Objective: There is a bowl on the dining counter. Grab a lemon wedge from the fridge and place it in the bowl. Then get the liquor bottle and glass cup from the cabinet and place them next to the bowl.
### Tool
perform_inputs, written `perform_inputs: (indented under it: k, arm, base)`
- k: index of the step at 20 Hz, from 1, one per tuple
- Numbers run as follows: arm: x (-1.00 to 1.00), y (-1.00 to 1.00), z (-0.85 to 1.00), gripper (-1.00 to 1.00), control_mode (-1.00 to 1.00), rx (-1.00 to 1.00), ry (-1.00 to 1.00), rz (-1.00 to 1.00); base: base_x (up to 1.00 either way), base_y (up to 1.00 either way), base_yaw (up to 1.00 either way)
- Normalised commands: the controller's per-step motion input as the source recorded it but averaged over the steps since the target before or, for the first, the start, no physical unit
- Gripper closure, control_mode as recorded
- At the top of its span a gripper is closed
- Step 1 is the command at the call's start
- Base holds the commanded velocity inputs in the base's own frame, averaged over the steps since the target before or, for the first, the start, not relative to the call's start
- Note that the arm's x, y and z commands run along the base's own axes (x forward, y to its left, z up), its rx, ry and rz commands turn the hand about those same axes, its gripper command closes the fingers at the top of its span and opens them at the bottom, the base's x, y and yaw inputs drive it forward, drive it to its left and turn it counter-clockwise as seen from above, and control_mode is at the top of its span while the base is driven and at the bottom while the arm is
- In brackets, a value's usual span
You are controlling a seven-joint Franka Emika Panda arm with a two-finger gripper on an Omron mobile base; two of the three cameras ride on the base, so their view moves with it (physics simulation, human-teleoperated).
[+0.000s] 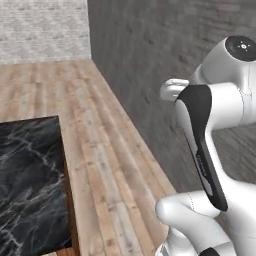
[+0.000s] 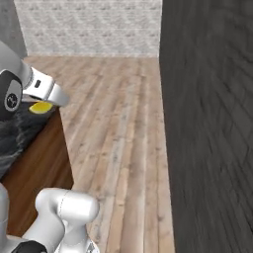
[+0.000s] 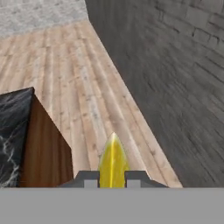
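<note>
The gripper (image 3: 112, 177) is clenched on the lemon wedge (image 3: 113, 161), whose bright-yellow pointed tip rises between the two dark fingertips (image 3: 89, 178) in the hand view; in the right base view a sliver of the same yellow shows just under the white wrist, above the far end of the desk (image 2: 20, 129). That desk, the dining counter with its black veined marble top and brown wood side, lies to the left in all three views, with bare plank floor (image 1: 107, 150) between it and the dark brick wall (image 1: 165, 65). The wedge looks small and light, so weight should be no trouble, but its flesh is likely soft and wet and its rind slick, so a hard squeeze could crush it or let it slip out. The hold across its flat sides, near the thicker middle and not the thin tip, seems the sounder place. The bowl remains the likely destination.
</note>
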Motion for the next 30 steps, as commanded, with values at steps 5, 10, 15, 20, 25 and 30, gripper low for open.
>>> perform_inputs:
  k: [5, 10, 15, 20, 25, 30]
  arm:
    - [0.00, 0.00, 0.00, 1.00, 1.00, 0.00, 0.00, 0.00]
    - [0.00, 0.00, 0.00, 1.00, 1.00, 0.00, 0.00, 0.00]
    - [0.00, 0.00, 0.00, 1.00, 1.00, 0.00, 0.00, 0.00]
    - [0.00, 0.00, 0.00, 1.00, 1.00, 0.00, 0.00, 0.00]
    - [0.00, 0.00, 0.00, 1.00, 1.00, 0.00, 0.00, 0.00]
    - [0.00, 0.00, 0.00, 1.00, 1.00, 0.00, 0.00, 0.00]
  base:
    - [1.00, -0.71, 0.38]
    - [1.00, -0.86, 0.35]
    - [1.00, -0.62, 0.36]
    - [1.00, -0.50, 0.39]
    - [1.00, -0.45, 0.40]
    - [1.00, -0.40, 0.42]
